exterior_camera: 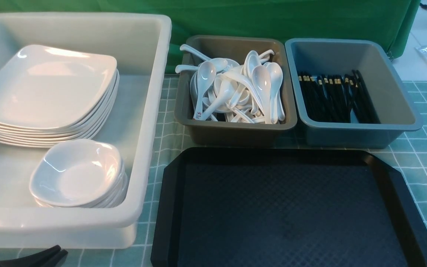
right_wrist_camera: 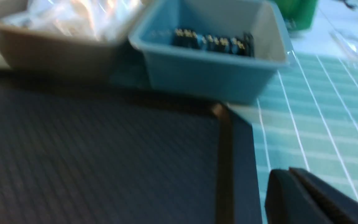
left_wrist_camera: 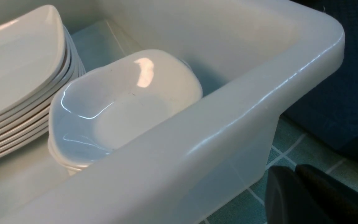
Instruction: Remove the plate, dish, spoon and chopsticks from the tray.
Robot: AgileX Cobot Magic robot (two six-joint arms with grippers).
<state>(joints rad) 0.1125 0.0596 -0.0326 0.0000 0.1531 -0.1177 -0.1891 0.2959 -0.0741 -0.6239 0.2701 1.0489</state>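
My left hand (left_wrist_camera: 294, 174) is pinched closed, empty, just outside the white tub (left_wrist_camera: 228, 118). My right hand (right_wrist_camera: 291, 177), closed and empty too, hovers beside the tray (right_wrist_camera: 104, 149).

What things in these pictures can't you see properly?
- Right gripper: outside the front view; only its fingertips show, at the right wrist view's edge.
- Spoons: a white blur in the right wrist view.
- Chopsticks: their lower ends sit behind the blue bin wall there.
- Small dishes: the white tub rim covers the stack's underside in the left wrist view.
- Tray: near edge cut off in the front view.
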